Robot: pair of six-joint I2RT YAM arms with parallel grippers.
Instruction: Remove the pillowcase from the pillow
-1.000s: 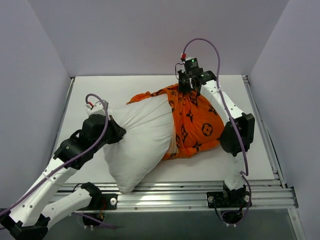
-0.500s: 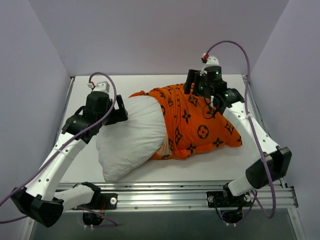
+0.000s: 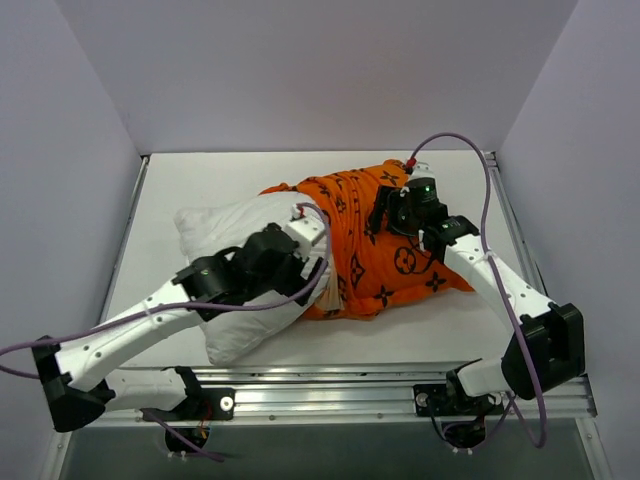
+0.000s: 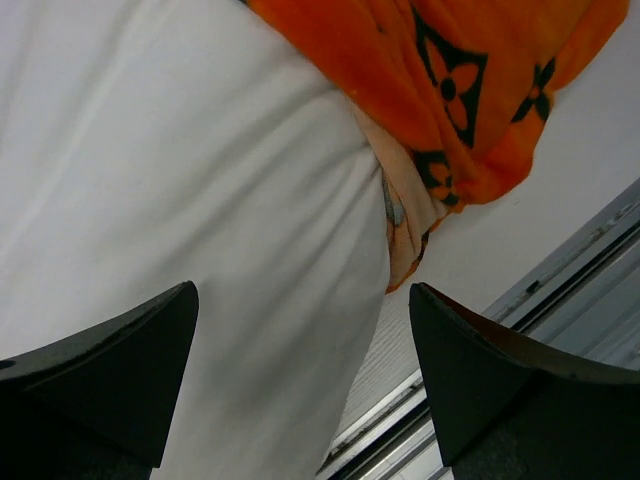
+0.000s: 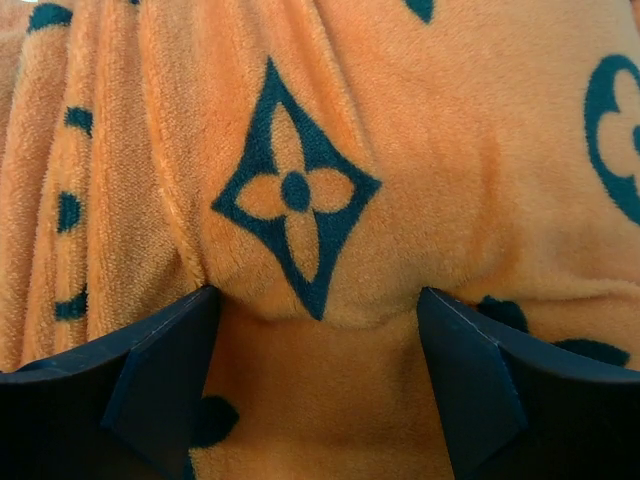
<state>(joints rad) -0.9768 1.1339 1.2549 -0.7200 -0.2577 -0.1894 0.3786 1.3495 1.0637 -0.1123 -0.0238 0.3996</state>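
The white pillow (image 3: 215,225) lies across the table, its right part still inside the orange flower-printed pillowcase (image 3: 400,265). My left gripper (image 3: 305,262) hangs open over the pillow's middle, just left of the pillowcase's open edge. In the left wrist view the left gripper (image 4: 302,290) has the bare pillow (image 4: 200,180) under its spread fingers, with the pillowcase (image 4: 400,60) at upper right. My right gripper (image 3: 378,218) rests on top of the pillowcase. In the right wrist view the right gripper (image 5: 318,292) is open and pressed into the plush pillowcase (image 5: 300,190), which bulges between the fingers.
The white table (image 3: 200,170) is boxed in by pale walls on three sides. A metal rail (image 3: 350,385) runs along the near edge and also shows as the rail (image 4: 560,290) in the left wrist view.
Both grippers went from shut to open. The left arm swung from the pillow's left end to its middle. The right gripper moved sideways over the pillowcase at about the same height.
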